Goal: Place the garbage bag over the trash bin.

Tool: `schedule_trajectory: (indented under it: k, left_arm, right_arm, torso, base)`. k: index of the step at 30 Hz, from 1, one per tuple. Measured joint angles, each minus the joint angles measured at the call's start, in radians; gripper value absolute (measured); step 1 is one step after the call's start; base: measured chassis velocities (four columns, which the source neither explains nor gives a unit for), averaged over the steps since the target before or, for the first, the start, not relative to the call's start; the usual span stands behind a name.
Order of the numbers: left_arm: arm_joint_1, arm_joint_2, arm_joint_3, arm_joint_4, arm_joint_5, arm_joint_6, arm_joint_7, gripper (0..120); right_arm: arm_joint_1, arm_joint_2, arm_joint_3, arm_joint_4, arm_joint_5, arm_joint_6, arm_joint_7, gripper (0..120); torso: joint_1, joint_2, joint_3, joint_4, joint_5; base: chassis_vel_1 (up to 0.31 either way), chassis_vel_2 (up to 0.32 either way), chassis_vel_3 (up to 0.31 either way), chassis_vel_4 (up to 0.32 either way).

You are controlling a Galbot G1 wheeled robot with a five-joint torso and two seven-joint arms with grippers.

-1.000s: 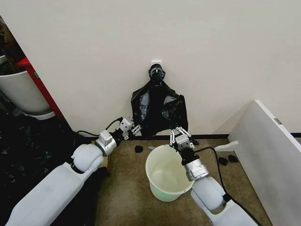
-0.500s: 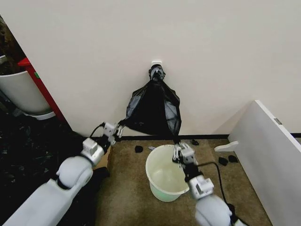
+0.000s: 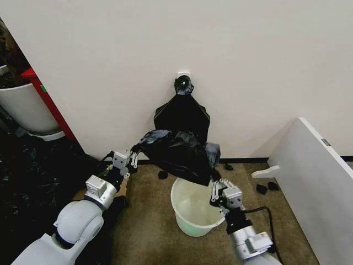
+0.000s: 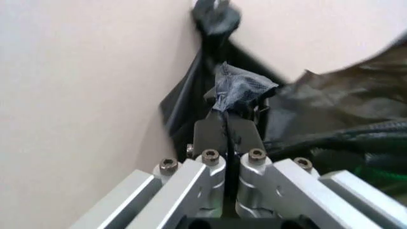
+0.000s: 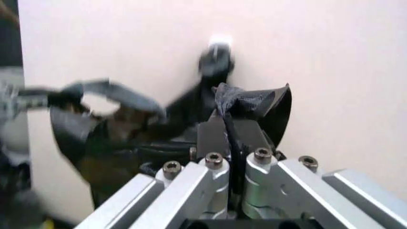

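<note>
Partly hidden behind the thin, glossy black garbage bag (image 3: 179, 154), the round white plastic trash bin (image 3: 194, 208) in the lower centre of the head view shows its near rim and pale green inside, while its far rim is covered. The bag is stretched above the bin between the two grippers, and its top hangs from a white wall hook (image 3: 183, 73). The left gripper (image 3: 134, 155), at lower left, has its fingers pressed together on a bunched corner of the bag, seen close in the left wrist view (image 4: 235, 90). The right gripper (image 3: 217, 190), at the bin's right rim, likewise pinches a gathered fold, clear in the right wrist view (image 5: 239, 102). A white panel (image 3: 317, 182) is cut off at the right edge.
</note>
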Motion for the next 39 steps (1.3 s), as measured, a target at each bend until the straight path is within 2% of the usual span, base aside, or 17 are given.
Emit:
schedule_trajectory:
  k: [3,6,8,11,14,17,22,39]
  left_arm:
    - [0.001,-0.014,0.001,0.002,-0.03,-0.018,0.021,0]
    - [0.003,-0.04,0.008,0.01,-0.056,-0.019,0.029,0]
    - [0.003,-0.084,0.027,0.023,-0.094,-0.011,0.033,0]
    - [0.004,-0.107,0.037,0.025,-0.123,-0.002,0.033,0]
    - [0.003,-0.134,0.048,0.009,-0.199,0.024,0.028,0]
    - [0.003,-0.14,0.049,-0.011,-0.248,0.038,0.026,0]
    - [0.004,-0.155,0.052,-0.076,-0.405,0.08,0.018,0]
    - [0.046,-0.188,0.09,-0.106,-0.52,0.112,-0.015,0]
  right_arm:
    - [0.002,0.001,0.003,0.017,-0.011,-0.009,0.01,0]
    - [0.001,-0.002,-0.006,0.026,-0.025,-0.061,0.054,0]
    - [0.001,-0.012,-0.017,0.031,-0.017,-0.121,0.104,0]
    - [0.01,-0.022,-0.016,0.032,0.001,-0.137,0.118,0]
    - [0.02,-0.043,-0.006,0.056,0.049,-0.148,0.127,0]
    - [0.021,-0.048,-0.003,0.073,0.066,-0.152,0.129,0]
    - [0.02,-0.045,-0.007,0.111,0.074,-0.162,0.133,0]
    - [0.015,-0.025,-0.008,0.157,0.074,-0.163,0.134,0]
  torso:
    - [0.0,0.0,0.0,0.0,-0.0001]
    - [0.0,0.0,0.0,0.0,0.0]
    - [0.0,0.0,0.0,-0.0001,-0.0002]
    - [0.0,0.0,0.0,-0.0001,-0.0002]
    - [0.0,0.0,0.0,0.0,-0.0003]
    - [0.0,0.0,0.0,0.0,0.0]
    - [0.0,0.0,0.0,0.0,0.0]
    - [0.0,0.0,0.0,0.0,-0.0002]
  base:
    - [0.0,0.0,0.0,0.0]
    - [0.0,0.0,0.0,0.0]
    - [0.0,0.0,0.0,0.0]
    - [0.0,0.0,0.0,0.0]
    - [0.0,0.0,0.0,0.0]
    - [0.0,0.0,0.0,0.0]
    - [0.0,0.0,0.0,0.0]
    - [0.0,0.0,0.0,0.0]
